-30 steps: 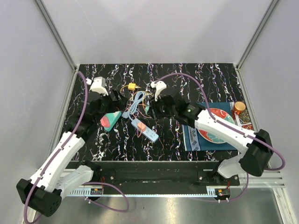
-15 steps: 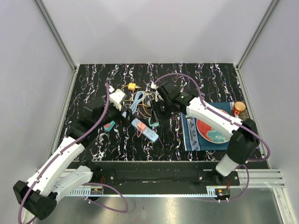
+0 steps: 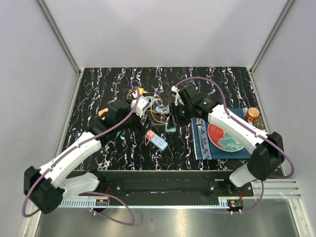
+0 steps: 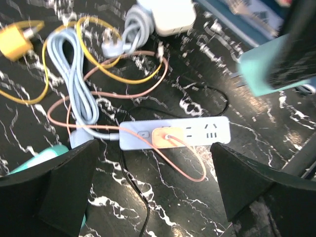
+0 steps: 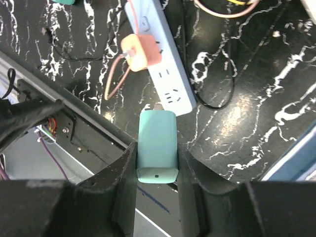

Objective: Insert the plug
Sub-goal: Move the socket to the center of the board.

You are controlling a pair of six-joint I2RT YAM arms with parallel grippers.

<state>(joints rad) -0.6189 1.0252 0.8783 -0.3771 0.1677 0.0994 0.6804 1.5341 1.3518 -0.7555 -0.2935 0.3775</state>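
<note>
Pinching teal plug (image 5: 157, 140) in right pincer (image 5: 157, 160), poised near power strip (image 5: 174, 89); left pincer (image 4: 155, 177) spread wide; insertion not yet done.

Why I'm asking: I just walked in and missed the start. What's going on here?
The right gripper holds a teal plug, its front end pointing toward the pale power strip but not yet inserted. An orange plug already sits in the strip. The left gripper hangs open over the strip, holding nothing.
</note>
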